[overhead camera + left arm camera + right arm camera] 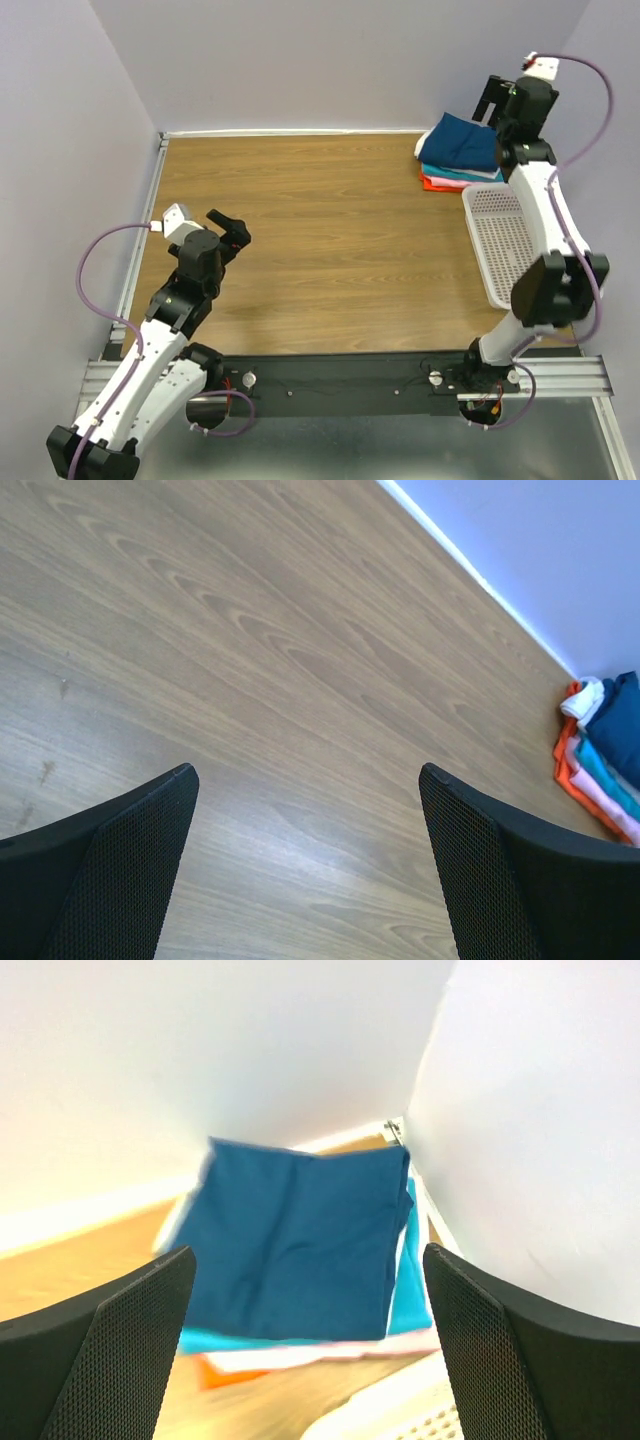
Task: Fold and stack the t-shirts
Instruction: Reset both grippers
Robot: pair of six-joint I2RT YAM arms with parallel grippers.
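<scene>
A stack of folded t-shirts [458, 155] lies at the table's far right corner. The navy blue one [462, 141] is on top, folded, its print hidden; teal, pink and orange-red edges [440, 183] show beneath. The stack also shows in the right wrist view [290, 1240] and at the right edge of the left wrist view [605, 755]. My right gripper [497, 103] is open and empty, raised above the stack's far side [308, 1260]. My left gripper [232, 232] is open and empty over bare wood at the left [305, 775].
A white perforated basket [505, 240] lies just in front of the stack along the right side, under my right arm; its rim shows in the right wrist view [400, 1415]. Walls close the back and both sides. A metal rail [140, 240] runs along the left edge.
</scene>
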